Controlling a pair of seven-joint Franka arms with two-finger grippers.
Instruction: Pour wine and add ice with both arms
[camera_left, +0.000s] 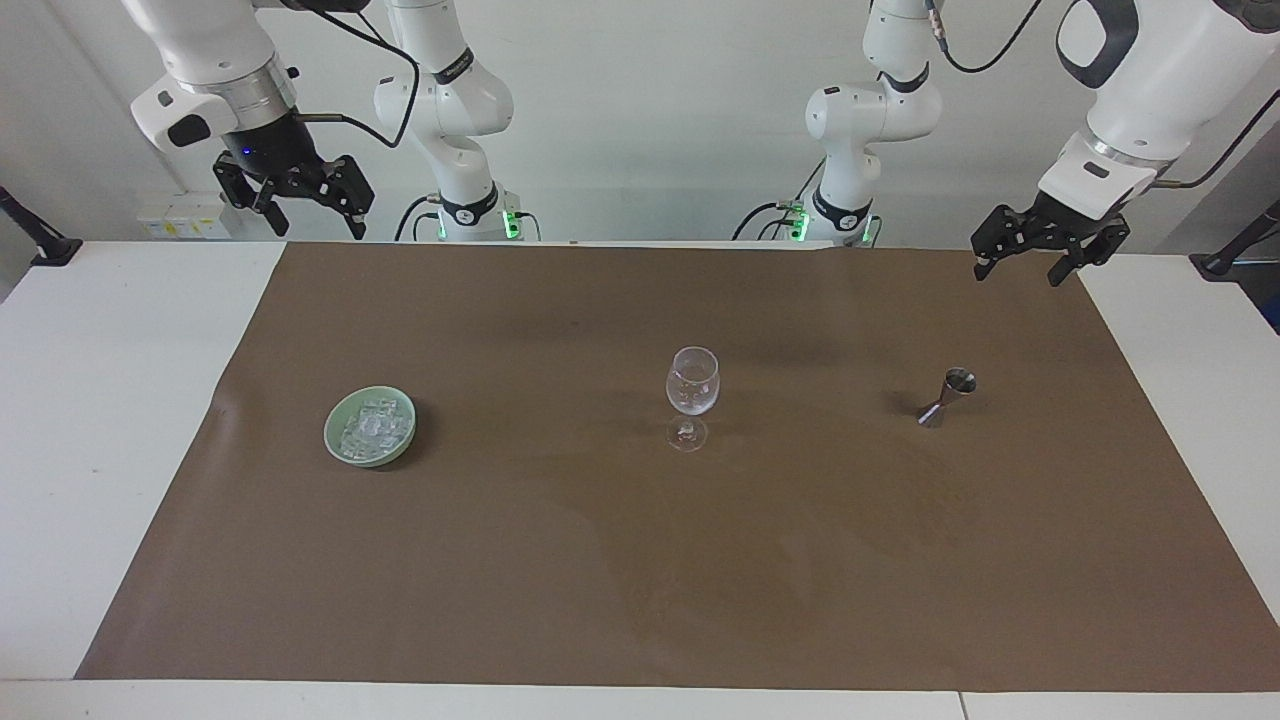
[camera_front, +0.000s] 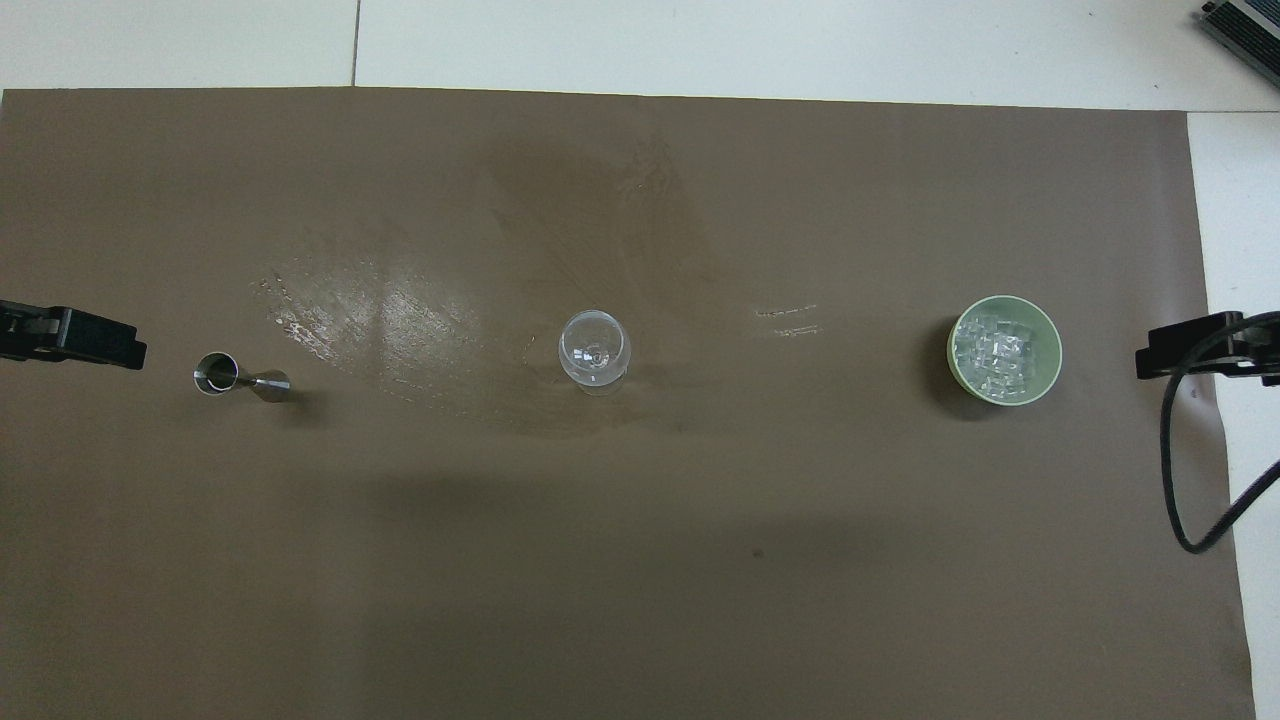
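Robotics lab: white table (camera_left: 100, 400), brown mat (camera_left: 640, 560), four mounted arms (camera_left: 440, 110).

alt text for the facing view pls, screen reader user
A clear stemmed glass stands mid-mat, between a pale green bowl of ice and a small metal jigger. The right gripper and left gripper hang open, holding nothing.

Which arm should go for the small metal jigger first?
Left. The left hand hangs open over the brown mat's edge at the end where the small steel hourglass jigger stands. The right hand waits open near the pale green bowl of ice cubes.
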